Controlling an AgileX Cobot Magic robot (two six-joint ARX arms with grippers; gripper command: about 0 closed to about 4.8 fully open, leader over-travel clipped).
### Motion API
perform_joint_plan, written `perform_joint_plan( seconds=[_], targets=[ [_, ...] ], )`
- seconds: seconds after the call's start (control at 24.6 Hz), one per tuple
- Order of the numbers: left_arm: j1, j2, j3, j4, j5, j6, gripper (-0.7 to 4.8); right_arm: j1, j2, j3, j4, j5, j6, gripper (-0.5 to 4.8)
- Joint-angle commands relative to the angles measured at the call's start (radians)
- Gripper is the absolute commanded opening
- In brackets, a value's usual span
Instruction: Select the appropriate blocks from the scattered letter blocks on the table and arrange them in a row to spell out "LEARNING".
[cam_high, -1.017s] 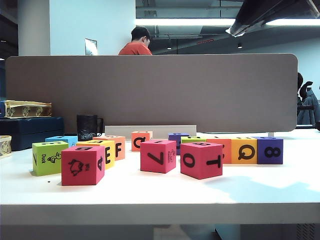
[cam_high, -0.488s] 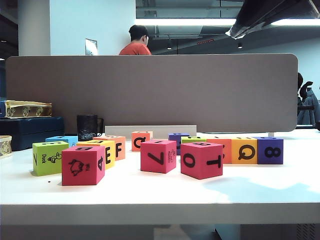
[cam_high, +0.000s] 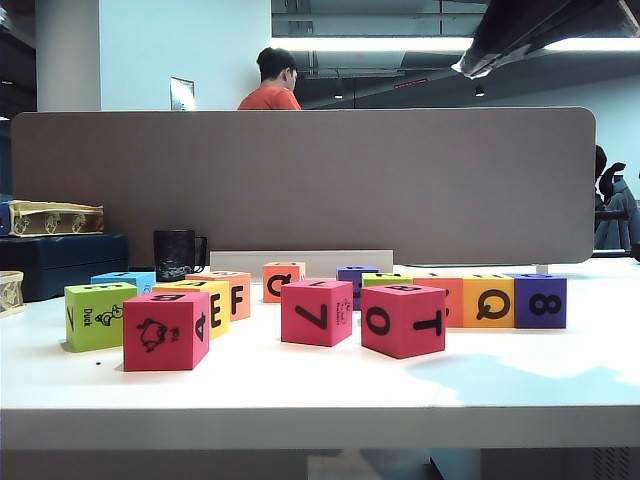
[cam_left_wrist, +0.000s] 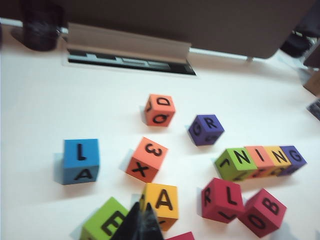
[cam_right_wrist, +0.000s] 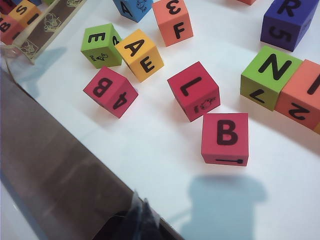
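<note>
- While both claws hang empty: left claw (cam_left_wrist: 137, 220) closed above yellow A block (cam_left_wrist: 161, 200); right claw (cam_right_wrist: 142, 212) closed over table (cam_right_wrist: 150, 150).
- Done: N-I-N-G row (cam_left_wrist: 260, 159).
- Risk: red L block (cam_left_wrist: 222, 199) touches red B block (cam_left_wrist: 262, 212); grasping may nudge both.

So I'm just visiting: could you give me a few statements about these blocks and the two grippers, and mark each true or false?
1. Four blocks already stand in a row reading NING. True.
2. The purple R block has joined that row. False: it sits apart, on its own.
3. The left gripper is carrying a block. False: it is shut and empty, above the green E block and the yellow A block.
4. The red L block lies beside the red B block. True.
5. The right gripper holds nothing. True.
</note>
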Motion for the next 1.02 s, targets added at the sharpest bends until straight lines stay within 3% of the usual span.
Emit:
perform_joint_plan(
  seconds=[0.04, 0.65, 1.02],
  targets=[
    [-0.045, 0.054, 0.036, 0.013, 0.01, 0.007, -0.05, 0.0, -0.003, 0.006, 0.024, 0.0, -0.003, -0.02],
    [-0.255, 0.403, 0.286, 0.012, -0.048, 0.003, -0.06, -0.001, -0.003, 0.016, 0.035, -0.003, -0.003, -0.02],
    [-0.29, 0.589, 0.422, 0.029, -0.041, -0.058, -0.05, -0.001, -0.005, 0.017, 0.124, -0.009, -0.002, -0.02]
  ],
)
